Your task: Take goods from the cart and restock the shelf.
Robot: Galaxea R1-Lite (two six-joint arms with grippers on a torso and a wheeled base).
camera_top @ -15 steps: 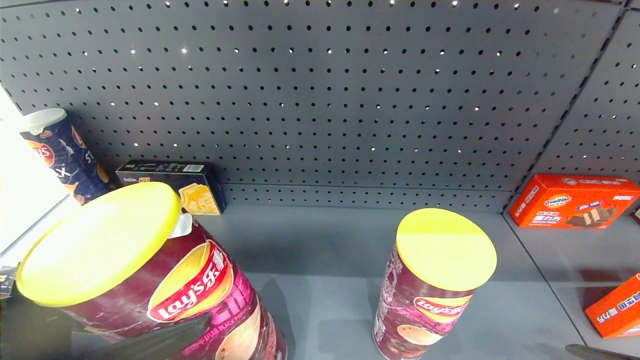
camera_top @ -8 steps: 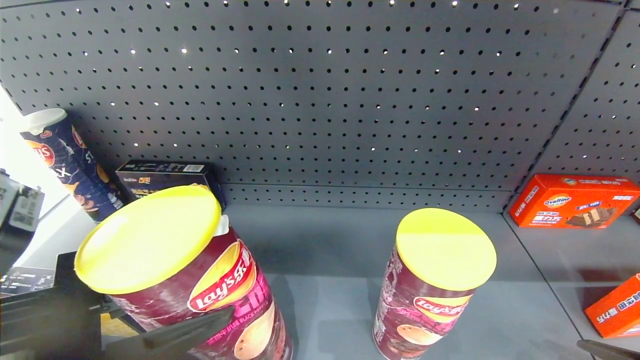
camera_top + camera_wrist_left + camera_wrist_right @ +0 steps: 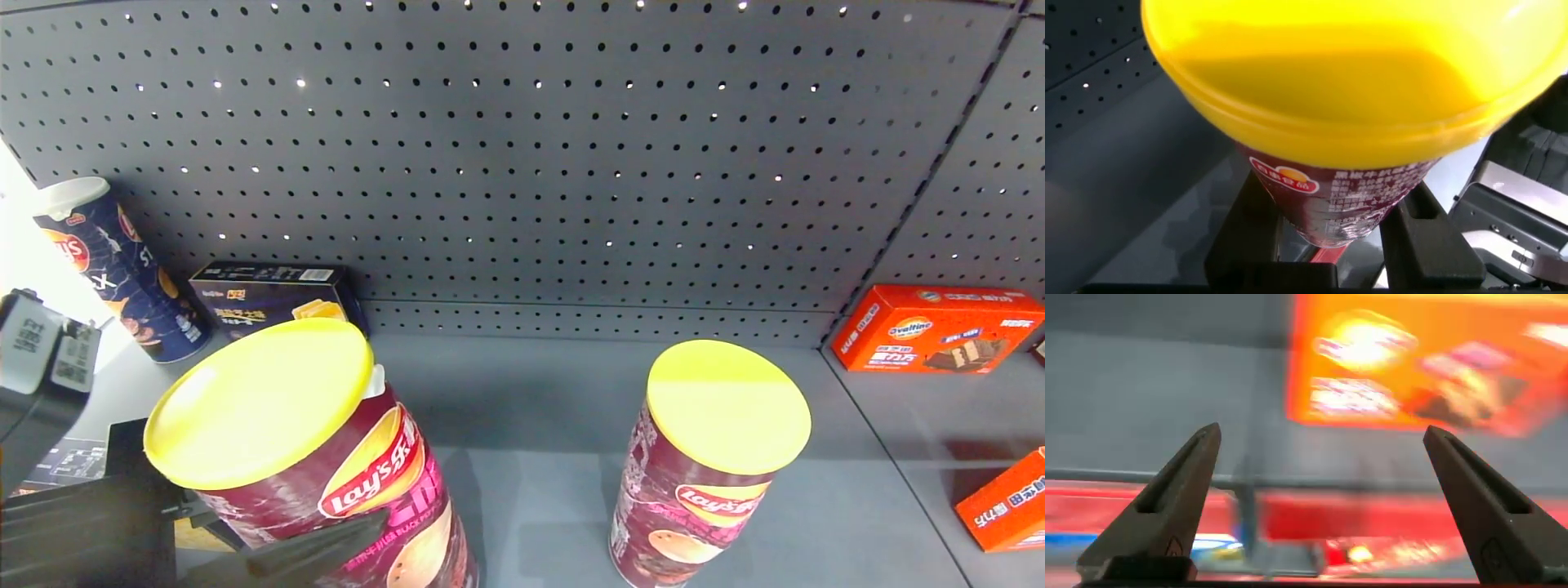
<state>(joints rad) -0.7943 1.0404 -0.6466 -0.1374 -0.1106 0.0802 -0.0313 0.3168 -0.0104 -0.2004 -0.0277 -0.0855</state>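
A maroon chips can with a yellow lid [image 3: 269, 408] hangs tilted at the shelf's front left, with my left gripper [image 3: 269, 539] shut on its body. In the left wrist view the lid [image 3: 1347, 73] looms close and the black fingers [image 3: 1249, 237] clamp the can's lower body; its base is hidden. A second identical can [image 3: 710, 465] stands upright on the grey shelf [image 3: 539, 408], to the right of the held one. My right gripper [image 3: 1323, 498] is open with nothing between its fingers, and it faces an orange box [image 3: 1413, 367].
A dark blue chips can [image 3: 106, 261] and a dark biscuit box [image 3: 277, 298] sit at the back left. Orange boxes [image 3: 939, 327] [image 3: 1004, 502] lie in the right bay. The perforated back panel [image 3: 522, 163] closes the rear. Bare shelf lies between the two maroon cans.
My left gripper has carried the held can a little to the right. The right fingertip at the lower right edge has left the head view.
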